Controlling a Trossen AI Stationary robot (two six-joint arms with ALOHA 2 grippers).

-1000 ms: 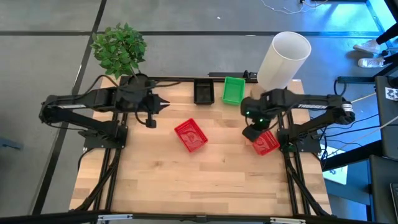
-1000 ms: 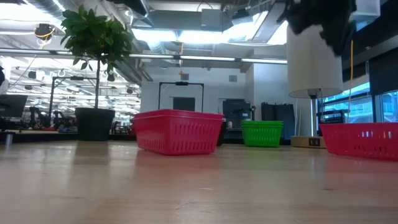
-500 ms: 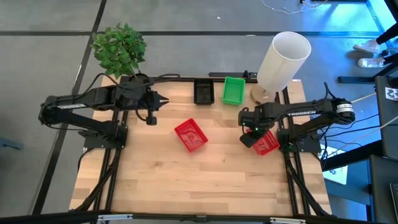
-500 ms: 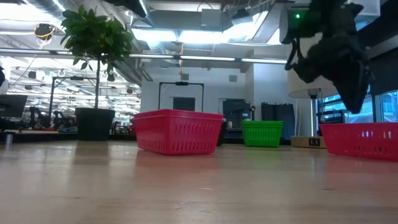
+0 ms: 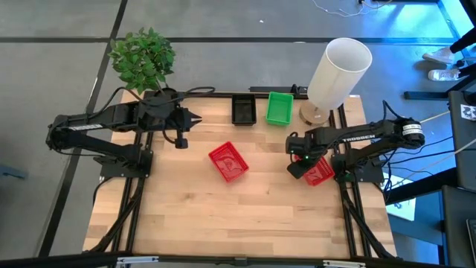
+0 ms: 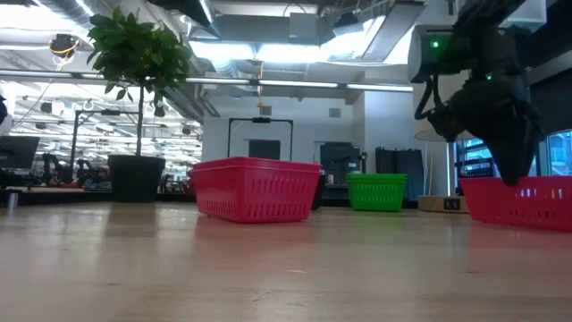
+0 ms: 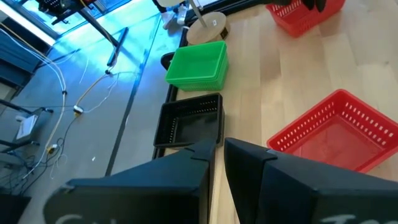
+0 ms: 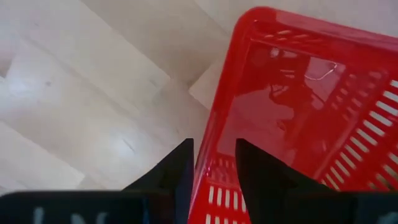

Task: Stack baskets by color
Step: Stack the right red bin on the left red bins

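Two red baskets rest on their bases on the table, one mid-table (image 5: 227, 161) and one at the right (image 5: 318, 171). A black basket (image 5: 243, 109) and a green basket (image 5: 280, 108) stand side by side at the far edge. My right gripper (image 8: 214, 165) points down, open, at the right red basket's (image 8: 292, 118) left end wall. One finger is outside the wall and one inside. In the low view it (image 6: 511, 174) hangs at that basket's (image 6: 518, 199) rim. My left gripper (image 5: 195, 120) hovers shut and high over the far left, with nothing in it. My right gripper comes from above, one finger on each side of the red basket's left end wall (image 8: 210, 163), near its rim. Whether the fingers touch the wall, I cannot tell. The basket sits flat on the table.
A tall white cylinder (image 5: 338, 71) on a round wooden base stands at the far right corner, close behind my right arm. A potted plant (image 5: 143, 58) stands at the far left corner. Bare wood lies across the near half of the table.
My right gripper has come straight down from well above the right red basket to its rim. The baskets have kept their places.
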